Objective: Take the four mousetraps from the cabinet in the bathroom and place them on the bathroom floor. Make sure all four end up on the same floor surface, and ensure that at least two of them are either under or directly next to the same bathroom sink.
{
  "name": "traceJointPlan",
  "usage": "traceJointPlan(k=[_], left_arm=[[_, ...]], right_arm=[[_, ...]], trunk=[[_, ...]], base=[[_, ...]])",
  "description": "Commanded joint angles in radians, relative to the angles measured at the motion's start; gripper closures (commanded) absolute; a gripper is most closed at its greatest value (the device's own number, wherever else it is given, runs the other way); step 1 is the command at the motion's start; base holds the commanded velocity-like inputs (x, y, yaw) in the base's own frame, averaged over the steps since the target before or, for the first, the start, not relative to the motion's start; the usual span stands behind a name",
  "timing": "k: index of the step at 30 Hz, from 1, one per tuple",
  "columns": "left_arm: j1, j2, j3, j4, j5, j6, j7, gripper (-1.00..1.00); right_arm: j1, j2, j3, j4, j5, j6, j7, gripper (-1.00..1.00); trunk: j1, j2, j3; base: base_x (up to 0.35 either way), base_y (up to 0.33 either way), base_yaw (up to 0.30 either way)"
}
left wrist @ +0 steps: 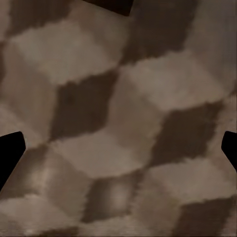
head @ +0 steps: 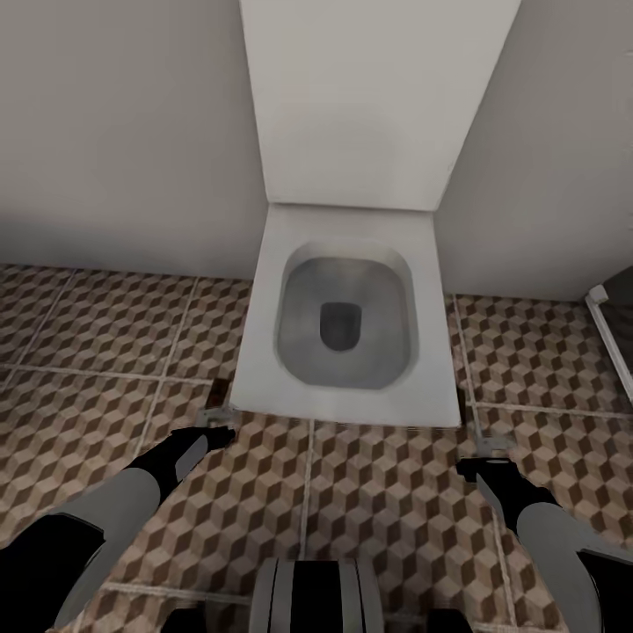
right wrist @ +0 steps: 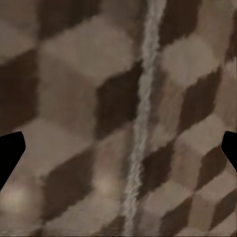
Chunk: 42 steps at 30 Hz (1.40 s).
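- The head view looked down on a white toilet (head: 347,325) with its lid raised against the pale wall (head: 114,123), standing on the bathroom floor (head: 387,501) of brown, beige and white cube-pattern tiles.
- The left hand (head: 217,416) hung low over the tiles just beside the toilet's near left corner; whether it was wide or narrow could not be told from above.
- In the left wrist view its dark fingertips (left wrist: 10,153) sat at opposite edges of the picture, spread wide, with bare tile between them.
- The right hand (head: 489,450) hung over the tiles near the toilet's near right corner.
- Its fingertips (right wrist: 11,155) likewise stood wide apart, holding nothing, over a pale grout line (right wrist: 143,118).
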Motion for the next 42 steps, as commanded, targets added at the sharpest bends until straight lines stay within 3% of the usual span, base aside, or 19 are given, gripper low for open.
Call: traceJointPlan(k=[1, 21, 42], left_arm=[[0.0, 0.001, -0.008, -0.003, 0.011, 0.005, 0.007, -1.0], [0.0, 0.001, -0.008, -0.004, 0.011, 0.004, 0.007, -1.0], [0.0, 0.0, -0.01, -0.004, 0.011, 0.004, 0.009, -1.0]], right_arm=[[0.0, 0.001, -0.006, -0.002, 0.01, 0.006, 0.0, -1.0], [0.0, 0.002, -0.005, 0.0, 0.01, 0.005, 0.0, -1.0], [0.0, 0.005, -0.004, 0.001, 0.01, 0.005, 0.002, -1.0]], trunk=[[-0.001, 0.0, 0.0], [-0.001, 0.0, 0.0], [-0.001, 0.0, 0.0]], base=[[-0.296, 0.0, 0.0], [-0.316, 0.0, 0.0], [-0.03, 0.0, 0.0]])
